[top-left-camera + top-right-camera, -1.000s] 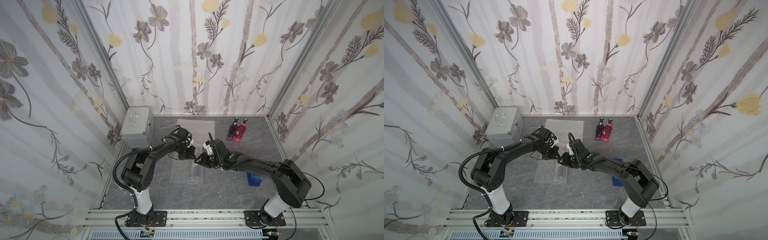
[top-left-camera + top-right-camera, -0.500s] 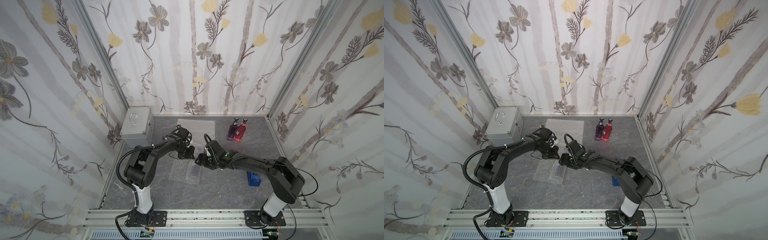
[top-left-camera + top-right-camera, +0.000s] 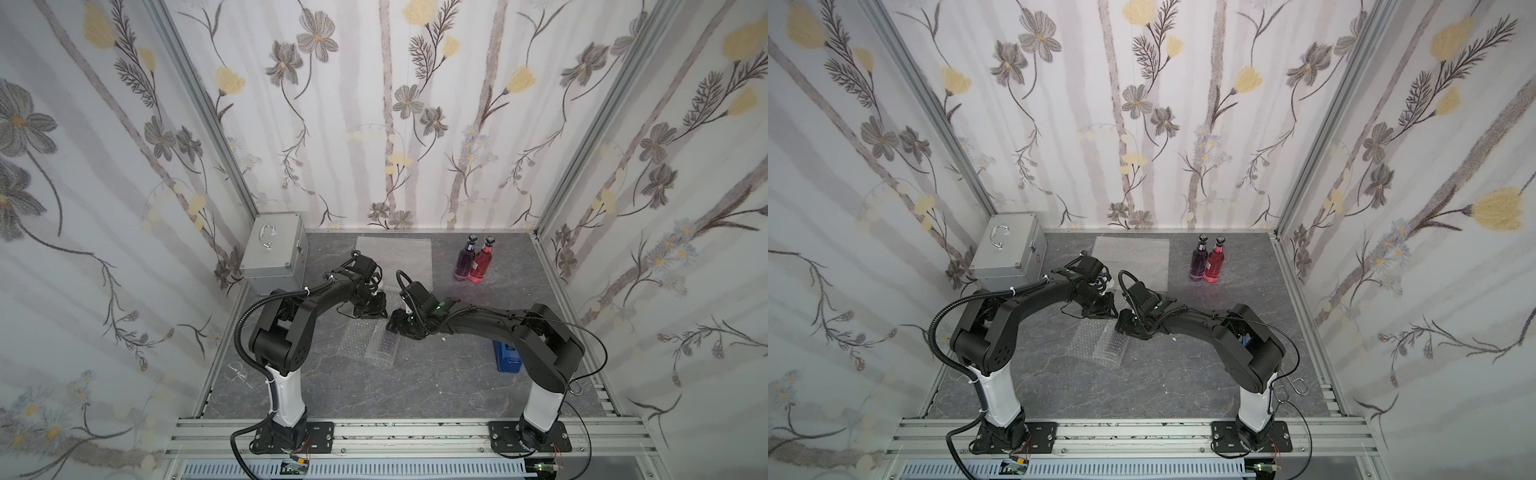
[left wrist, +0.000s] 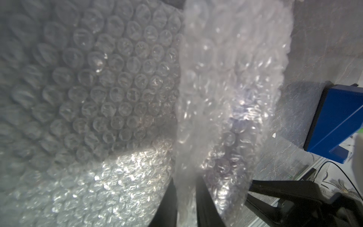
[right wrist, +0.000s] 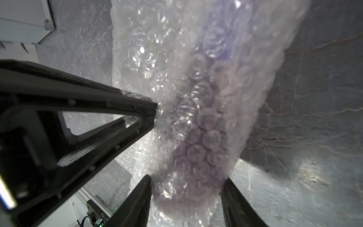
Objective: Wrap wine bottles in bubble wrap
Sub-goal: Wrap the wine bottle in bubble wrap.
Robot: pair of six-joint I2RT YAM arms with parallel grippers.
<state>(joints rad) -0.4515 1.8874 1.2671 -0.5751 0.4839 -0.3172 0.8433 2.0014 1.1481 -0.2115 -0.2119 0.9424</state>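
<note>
A purple wine bottle (image 5: 206, 127) lies in the middle of the table, rolled in bubble wrap (image 3: 380, 347) whose loose part (image 4: 117, 88) spreads flat beside it. My right gripper (image 5: 187, 196) (image 3: 395, 326) is closing on one end of the wrapped bottle, a finger on each side. My left gripper (image 4: 186, 200) (image 3: 374, 309) is opening around a raised fold of the wrap next to it. Two bare wine bottles, purple (image 3: 465, 259) and red-pink (image 3: 482, 262), stand at the back right. A second bubble wrap sheet (image 3: 395, 257) lies flat at the back.
A silver metal case (image 3: 274, 249) stands at the back left, close behind my left arm. A blue tape dispenser (image 3: 508, 355) sits on the table under my right arm. Patterned walls close in three sides.
The wrap now lies folded over the bottle as a narrower bundle. My right gripper has shifted a little left and down onto its end. The left gripper has barely moved.
</note>
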